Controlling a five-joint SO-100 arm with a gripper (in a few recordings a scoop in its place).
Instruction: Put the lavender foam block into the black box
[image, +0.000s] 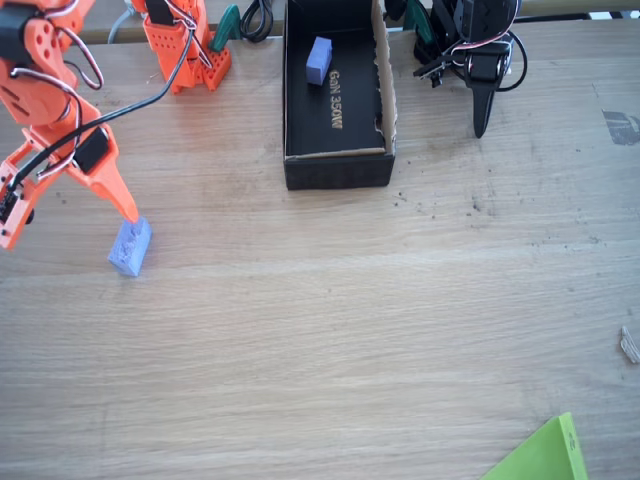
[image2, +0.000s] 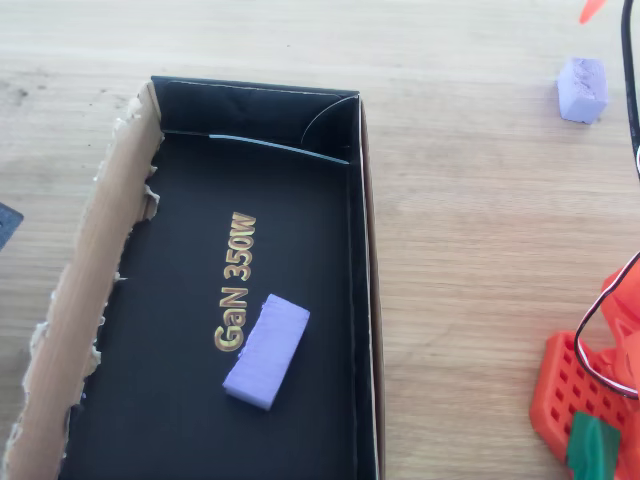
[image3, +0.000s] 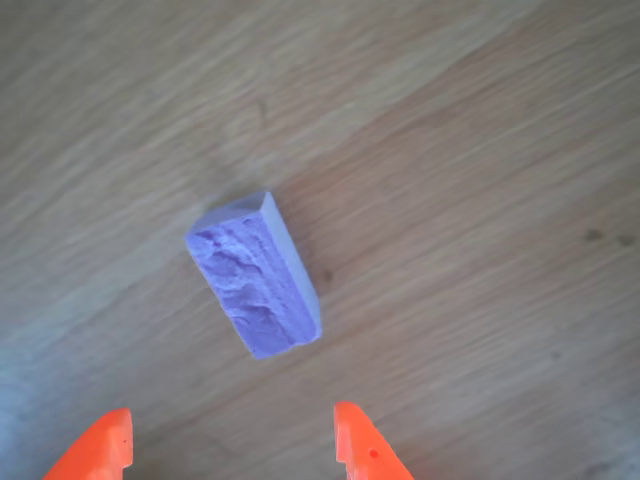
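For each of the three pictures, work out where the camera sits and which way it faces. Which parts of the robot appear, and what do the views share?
Fixed view: high above, looking down on the table; orange arm and gripper at left.
Overhead view: close above the black box, looking down; orange base parts at right.
Wrist view: on the arm, facing down at the lavender foam block; both orange fingertips below, apart.
Shared: all three show that block; two show the box and the smoother block inside.

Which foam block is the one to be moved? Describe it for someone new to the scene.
On the wooden table, outside the black box, the lavender foam block lies by the orange gripper. Its face is rough, unlike the smoother block inside the box.
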